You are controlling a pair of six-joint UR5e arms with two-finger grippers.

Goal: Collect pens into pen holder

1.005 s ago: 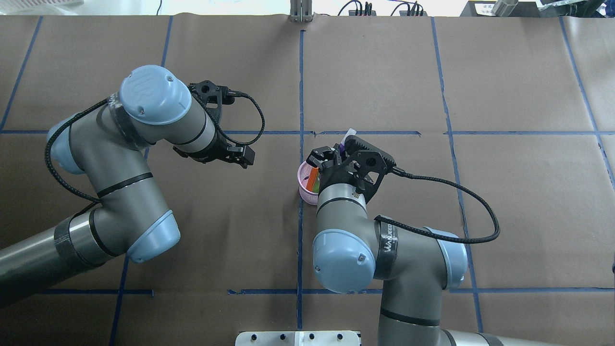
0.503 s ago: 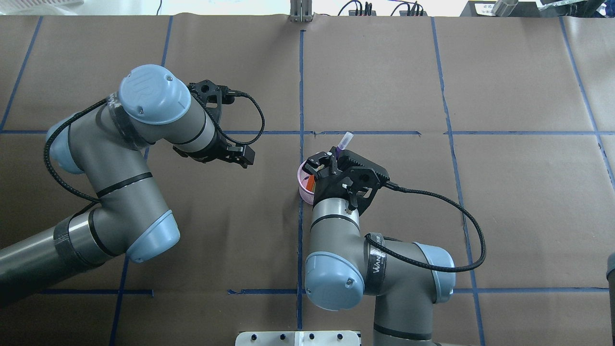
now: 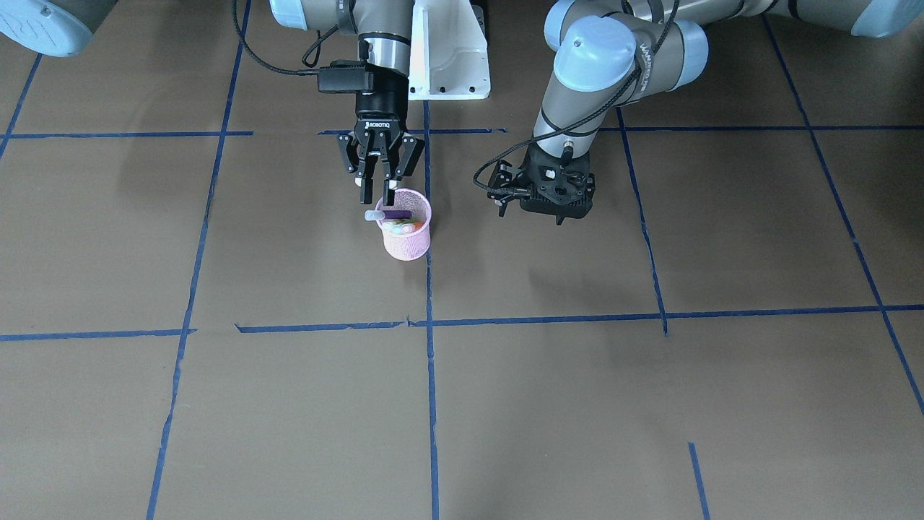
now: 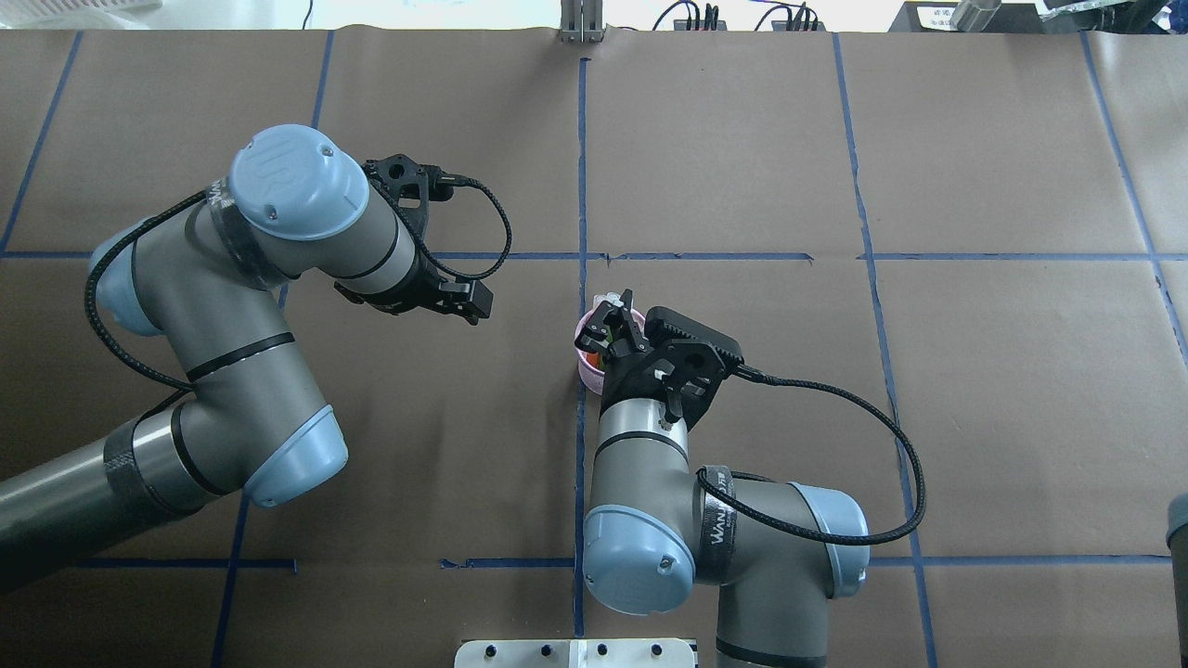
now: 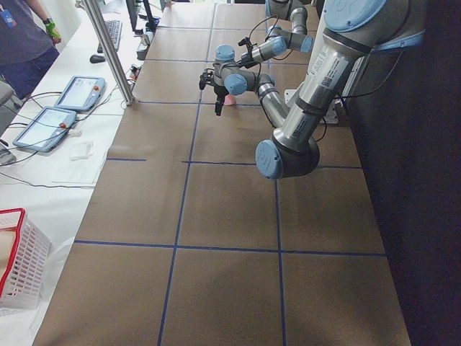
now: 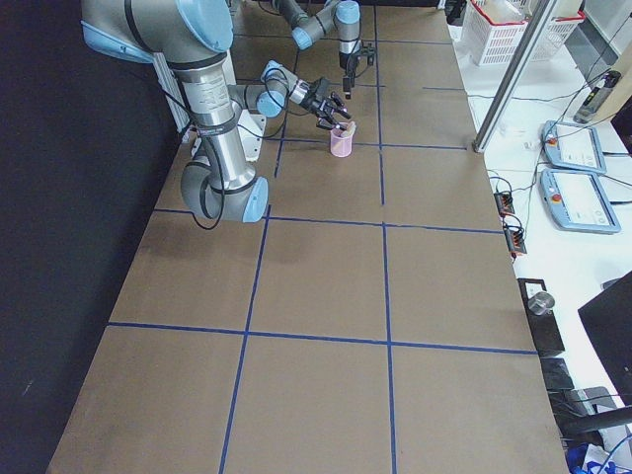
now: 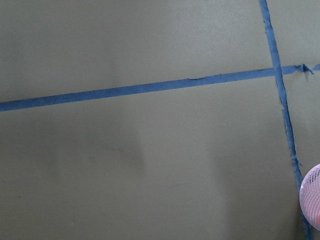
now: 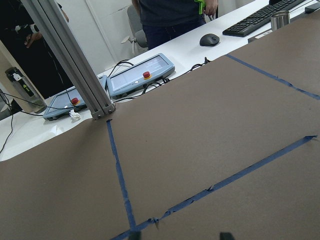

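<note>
The pink mesh pen holder [image 3: 408, 242] stands near the table's middle, also in the overhead view [image 4: 586, 364]. A purple pen [image 3: 395, 214] lies across its rim with its pale cap [image 3: 373, 215] sticking out. Orange and green pens [image 3: 401, 227] sit inside the holder. My right gripper [image 3: 375, 199] hangs just above the rim with its jaws apart, and the purple pen lies right under its fingertips. My left gripper [image 3: 499, 192] hovers open and empty a short way to the holder's side. The holder's edge shows in the left wrist view [image 7: 311, 202].
Brown paper with blue tape lines [image 4: 582, 167] covers the table. A white mounting plate [image 3: 447, 68] sits at the robot's base. An aluminium post [image 8: 75, 60], tablets and operators stand beyond the far edge.
My right gripper stayed over the holder with the purple pen. Its jaws have opened, and the pen has gone from sticking up to lying across the rim. The left arm has not moved.
</note>
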